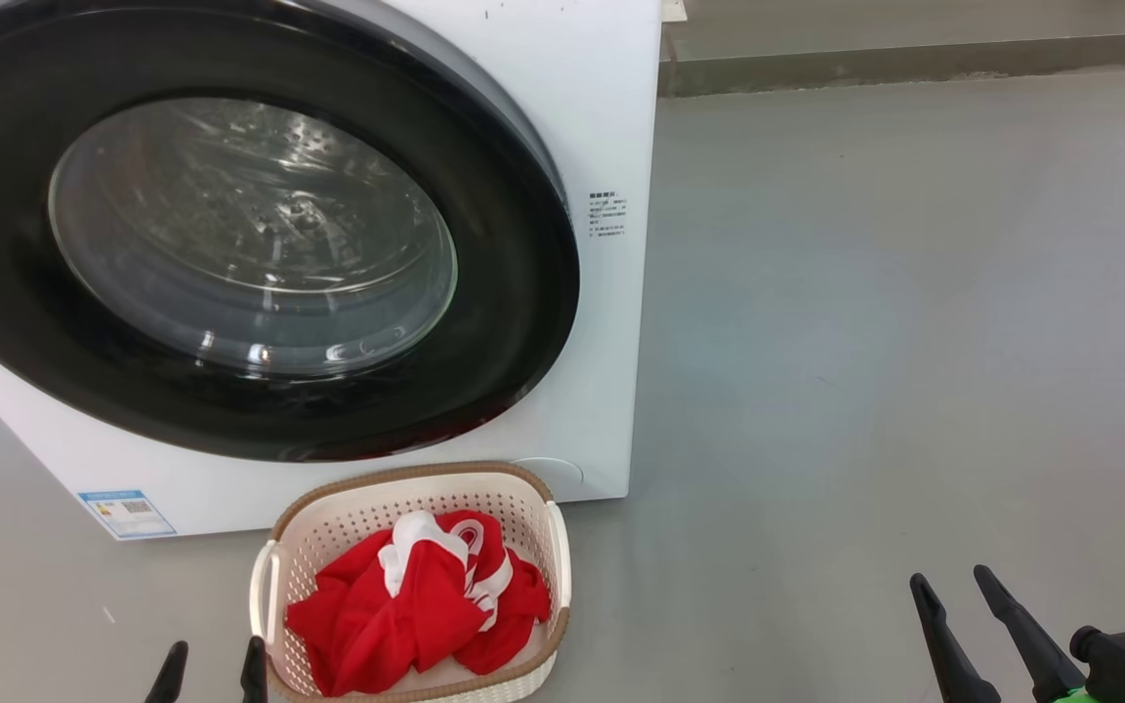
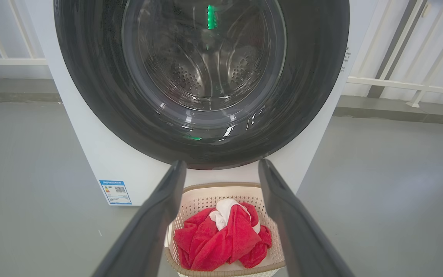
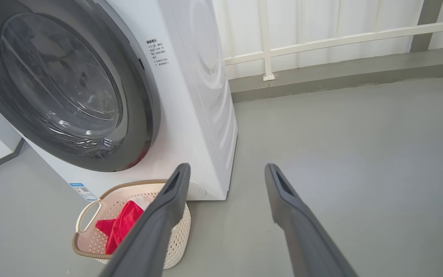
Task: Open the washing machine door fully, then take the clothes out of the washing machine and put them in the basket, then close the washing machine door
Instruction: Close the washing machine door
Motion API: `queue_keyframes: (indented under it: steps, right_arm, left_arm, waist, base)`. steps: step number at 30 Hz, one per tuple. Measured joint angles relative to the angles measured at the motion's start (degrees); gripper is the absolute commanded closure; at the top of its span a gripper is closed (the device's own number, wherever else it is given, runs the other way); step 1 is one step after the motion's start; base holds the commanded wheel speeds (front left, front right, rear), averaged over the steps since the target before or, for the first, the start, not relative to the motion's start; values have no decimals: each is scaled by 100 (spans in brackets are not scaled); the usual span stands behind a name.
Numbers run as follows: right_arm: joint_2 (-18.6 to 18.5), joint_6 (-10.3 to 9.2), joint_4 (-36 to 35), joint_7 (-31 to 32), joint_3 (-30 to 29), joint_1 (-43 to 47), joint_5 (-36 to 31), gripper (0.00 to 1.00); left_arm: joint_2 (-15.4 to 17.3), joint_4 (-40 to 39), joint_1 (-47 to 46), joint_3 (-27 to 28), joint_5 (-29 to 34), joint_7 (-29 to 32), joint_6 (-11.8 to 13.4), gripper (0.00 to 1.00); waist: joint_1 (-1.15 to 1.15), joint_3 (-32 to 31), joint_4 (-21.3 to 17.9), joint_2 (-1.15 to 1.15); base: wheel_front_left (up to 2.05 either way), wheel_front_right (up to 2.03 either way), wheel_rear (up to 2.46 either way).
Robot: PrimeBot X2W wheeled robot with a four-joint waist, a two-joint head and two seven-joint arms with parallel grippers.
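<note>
The jaws of the left gripper are released. Its two dark fingers stand apart with nothing between them, and in the head view they show at the bottom edge, just left of the basket. The jaws of the right gripper are likewise released and carry nothing. This gripper hovers over bare floor, well apart from the machine and to its right.

Placement and purpose:
- The washing machine door lies flat against the front of the washing machine. In the right wrist view its black rim sits flush with the white panel. It reads as closed, but whether the latch has caught cannot be told.
- The basket stands on the floor just in front of the machine, below the door, so a load drawn from the drum travels only a short way down.
- The clothes lie bunched inside the basket, red fabric with white bands uppermost.
- Through the glass, the drum shows perforated steel and no red fabric.

Judgement: all three parts of the task appear complete. Both arms are placed clear of door and basket, which suits a finished job.

Count: one washing machine, one door, one basket with two white side handles, one blue label, two grippers, four fingers. The clothes form one heap, and the number of garments in it cannot be told.
</note>
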Motion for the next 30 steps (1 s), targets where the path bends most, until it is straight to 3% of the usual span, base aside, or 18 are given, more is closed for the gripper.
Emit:
queue_keyframes:
  steps: [30]
  right_arm:
    - [43,0,-82,0,-70,1,-47,0]
  left_arm:
    - [38,-77,2,-20,-59,0,0,0]
  waist:
    - [0,28,65,0]
  base:
    - [0,0,0]
